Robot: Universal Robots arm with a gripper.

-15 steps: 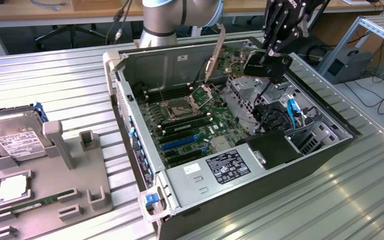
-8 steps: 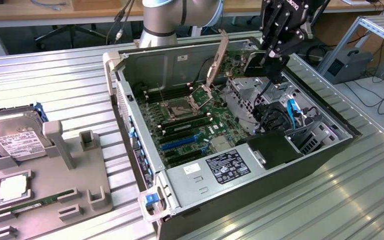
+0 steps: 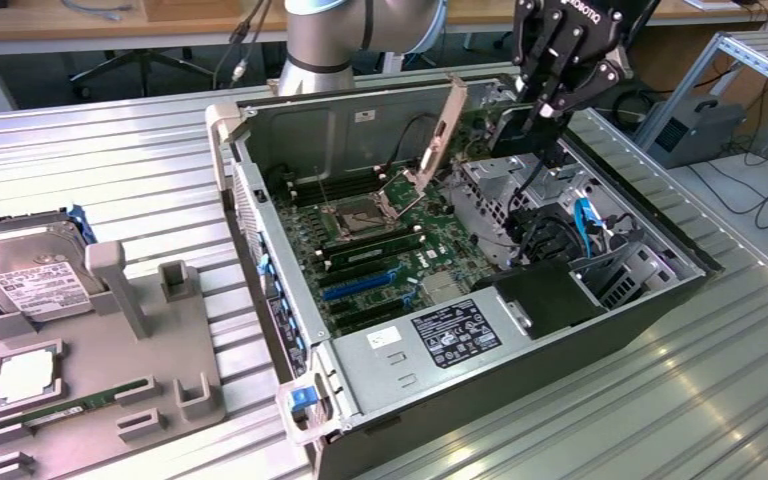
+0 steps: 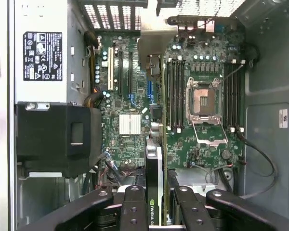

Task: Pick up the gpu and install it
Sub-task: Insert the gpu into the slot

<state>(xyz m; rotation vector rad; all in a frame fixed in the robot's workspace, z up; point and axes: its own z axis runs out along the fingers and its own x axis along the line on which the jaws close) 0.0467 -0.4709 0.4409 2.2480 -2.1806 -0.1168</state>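
gpu (image 3: 440, 135) (image 4: 154, 168) is in the claw, held on edge inside the open case (image 3: 651, 290), silver bracket end pointing away from the gripper. Exterior view: it's at 1 o'clock in the case opening, tilted, bracket tip just past the CPU socket (image 3: 357, 215) at the socket's 2 o'clock. Can't tell if it touches the motherboard (image 3: 404, 255).

Gripper (image 3: 542, 125) (image 4: 159, 197): fingers (image 4: 135, 204) clamped on the card's two faces, green NVIDIA label between them.

Blue slots (image 3: 357, 288) at 7 o'clock on the board, apart from the card. PSU (image 3: 458, 330) at 6 o'clock in the case.

Outside the case, on the grey fixture (image 3: 117, 340): hard drive (image 3: 24, 275) at 9 o'clock in frame, RAM stick (image 3: 71, 410) at 8 o'clock.
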